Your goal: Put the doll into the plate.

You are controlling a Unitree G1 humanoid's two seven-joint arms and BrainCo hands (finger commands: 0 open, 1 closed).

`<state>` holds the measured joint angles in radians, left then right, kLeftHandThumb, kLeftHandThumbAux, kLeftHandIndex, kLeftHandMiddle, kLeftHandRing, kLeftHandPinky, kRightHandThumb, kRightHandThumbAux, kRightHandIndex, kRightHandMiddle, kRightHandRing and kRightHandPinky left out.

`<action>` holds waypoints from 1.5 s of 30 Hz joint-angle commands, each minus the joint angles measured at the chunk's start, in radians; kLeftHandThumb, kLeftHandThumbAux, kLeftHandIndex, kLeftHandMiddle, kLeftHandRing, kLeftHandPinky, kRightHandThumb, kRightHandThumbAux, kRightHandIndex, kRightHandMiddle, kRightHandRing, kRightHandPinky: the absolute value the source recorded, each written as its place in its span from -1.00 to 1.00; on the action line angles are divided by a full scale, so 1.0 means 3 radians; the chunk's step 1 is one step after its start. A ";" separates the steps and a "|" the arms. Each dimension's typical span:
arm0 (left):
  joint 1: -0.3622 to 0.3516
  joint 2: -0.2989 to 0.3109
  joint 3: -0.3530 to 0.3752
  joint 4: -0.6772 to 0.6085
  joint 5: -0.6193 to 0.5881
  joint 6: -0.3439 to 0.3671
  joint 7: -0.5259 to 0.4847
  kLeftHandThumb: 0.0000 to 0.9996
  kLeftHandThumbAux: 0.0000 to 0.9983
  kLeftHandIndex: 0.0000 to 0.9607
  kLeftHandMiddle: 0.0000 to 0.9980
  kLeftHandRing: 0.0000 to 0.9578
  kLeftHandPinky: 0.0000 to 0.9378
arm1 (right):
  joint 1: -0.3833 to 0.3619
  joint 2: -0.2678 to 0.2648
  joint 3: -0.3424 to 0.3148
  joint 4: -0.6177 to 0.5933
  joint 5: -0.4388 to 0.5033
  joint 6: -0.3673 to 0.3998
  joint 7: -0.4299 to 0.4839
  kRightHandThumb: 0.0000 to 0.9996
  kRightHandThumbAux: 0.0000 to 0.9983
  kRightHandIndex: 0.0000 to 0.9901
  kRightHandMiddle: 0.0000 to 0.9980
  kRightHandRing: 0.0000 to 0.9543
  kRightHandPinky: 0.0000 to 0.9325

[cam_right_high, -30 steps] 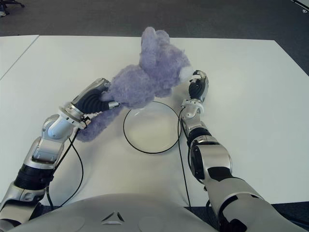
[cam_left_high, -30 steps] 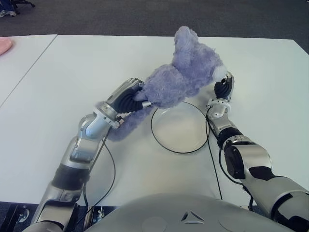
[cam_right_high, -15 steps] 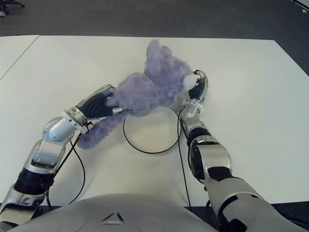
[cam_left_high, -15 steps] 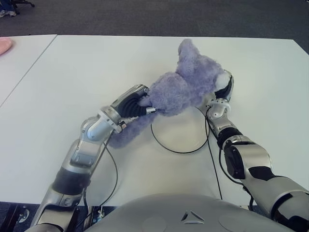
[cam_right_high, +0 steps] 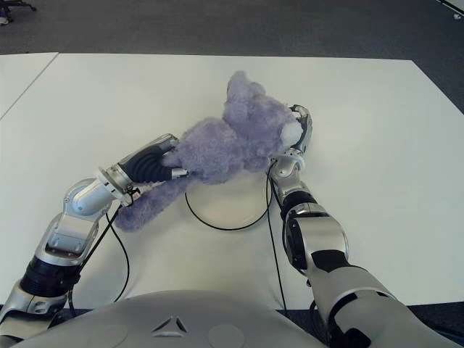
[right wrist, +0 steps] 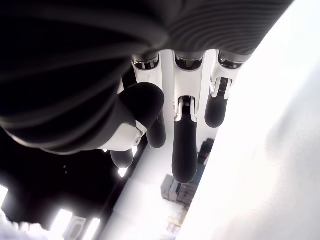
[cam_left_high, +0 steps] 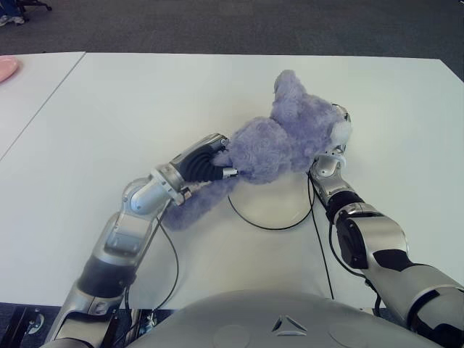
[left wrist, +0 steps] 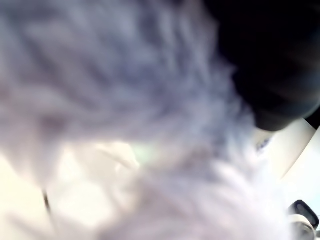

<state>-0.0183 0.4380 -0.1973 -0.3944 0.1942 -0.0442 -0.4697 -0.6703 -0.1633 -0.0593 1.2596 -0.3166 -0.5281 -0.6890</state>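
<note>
The left hand grips the doll by its body, holding it low over the plate's far rim, likely for lowering. At the plate's right rim, the right hand is extended, steadying the head, gripping nothing.

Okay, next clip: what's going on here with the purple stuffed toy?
The left robot hand grips the purple plush doll by its body and holds it over the far rim of the clear, dark-rimmed plate on the white table. The doll's head leans against the right robot hand, whose fingers are extended rather than closed around it. One plush limb trails toward the table left of the plate. The doll is not yet lying in the plate.
</note>
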 commanded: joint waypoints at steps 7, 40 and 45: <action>0.0120 0.0088 0.0005 -0.0138 -0.0071 0.0344 -0.0182 0.65 0.41 0.70 0.76 0.83 0.86 | 0.0606 0.0249 0.0047 0.0388 -0.0040 0.0353 0.0040 1.00 0.31 -0.24 -0.51 -0.02 -0.55; 0.0117 0.0456 0.0047 -0.0022 -0.0087 0.0122 -0.0340 -0.27 0.04 -0.71 -0.34 -0.29 -0.33 | 0.0601 0.0274 -0.0032 0.0384 0.0041 0.0333 0.0156 1.00 0.39 -0.30 -0.48 0.04 -0.26; 0.0102 0.0467 0.0066 -0.0015 -0.0230 0.0156 -0.0424 -0.37 0.07 -0.82 -0.48 -0.41 -0.40 | 0.0604 0.0276 -0.0039 0.0382 0.0046 0.0331 0.0169 1.00 0.39 -0.31 -0.49 -0.02 -0.14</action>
<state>0.0199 0.5650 -0.1775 -0.4111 0.1624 0.0024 -0.5491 -0.6703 -0.1608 -0.0693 1.2596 -0.3121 -0.5277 -0.6773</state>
